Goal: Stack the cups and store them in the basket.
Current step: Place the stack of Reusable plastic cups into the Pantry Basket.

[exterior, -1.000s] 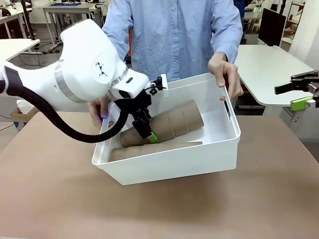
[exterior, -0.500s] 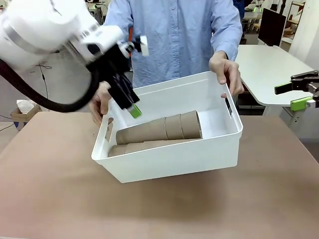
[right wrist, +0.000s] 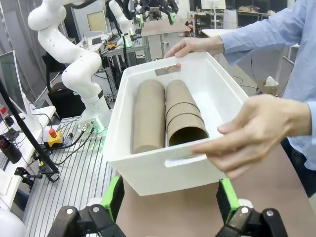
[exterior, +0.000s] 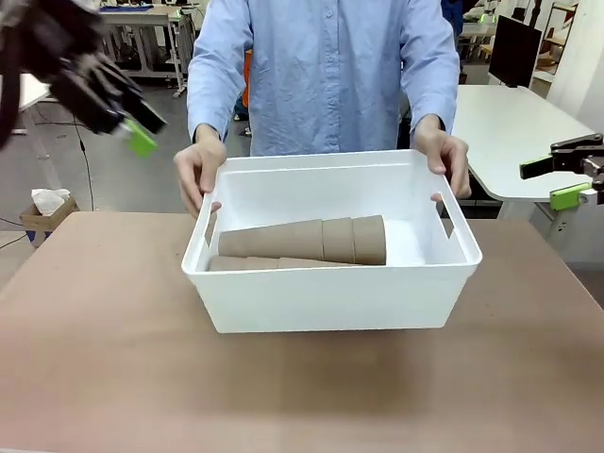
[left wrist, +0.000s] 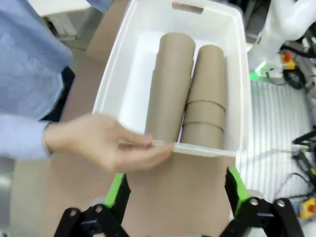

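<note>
While left gripper (left wrist: 175, 190) gapes empty, cups (left wrist: 190, 94) lie ahead inside basket (left wrist: 123, 64).

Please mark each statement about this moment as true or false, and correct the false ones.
1. Both stacks of cups lie on their sides inside the basket. True.
2. The left gripper is closed on a cup. False: it is open and empty, raised away from the basket.
3. The person's hands hold the basket at its two short ends. True.
4. The basket lies upside down on the table. False: it sits upright, its opening facing up.
5. The right gripper holds the basket's rim. False: it is open, apart from the basket.
</note>
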